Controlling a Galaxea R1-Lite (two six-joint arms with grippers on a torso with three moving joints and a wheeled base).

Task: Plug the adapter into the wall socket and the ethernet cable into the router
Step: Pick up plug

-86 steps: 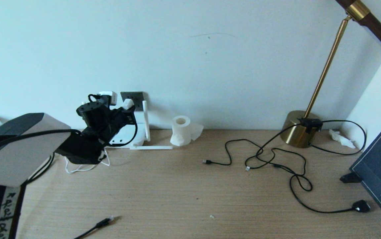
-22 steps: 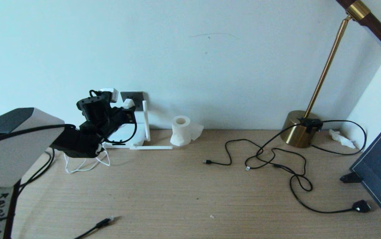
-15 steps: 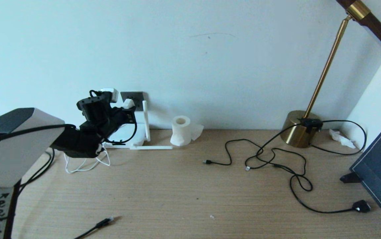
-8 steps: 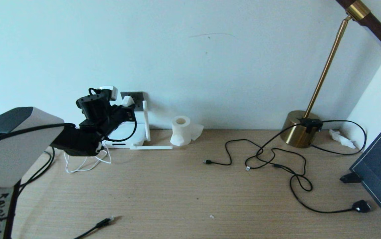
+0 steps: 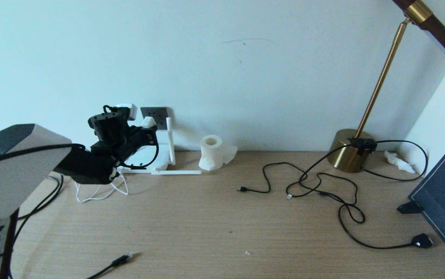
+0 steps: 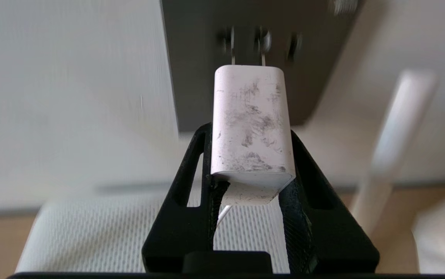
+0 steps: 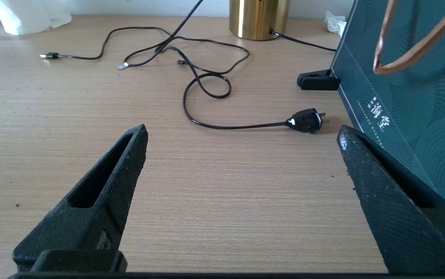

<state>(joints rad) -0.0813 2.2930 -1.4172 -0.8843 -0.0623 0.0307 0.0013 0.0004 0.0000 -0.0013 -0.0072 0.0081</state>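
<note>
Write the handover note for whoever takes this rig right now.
Left tool: shut on the small white rounded-cube adapter, held up at the dark grey square wall socket; its metal prongs meet the socket's holes, body not yet flush.
Right tool: open and idle above the wooden desk.
The flat white router with stick antennas sits below the socket.
The black ethernet cable with the clear plug tip lies on the desk's near edge, untouched.
Done: adapter picked up and lined up.
Left: seat the adapter, then plug the cable into the router.
</note>
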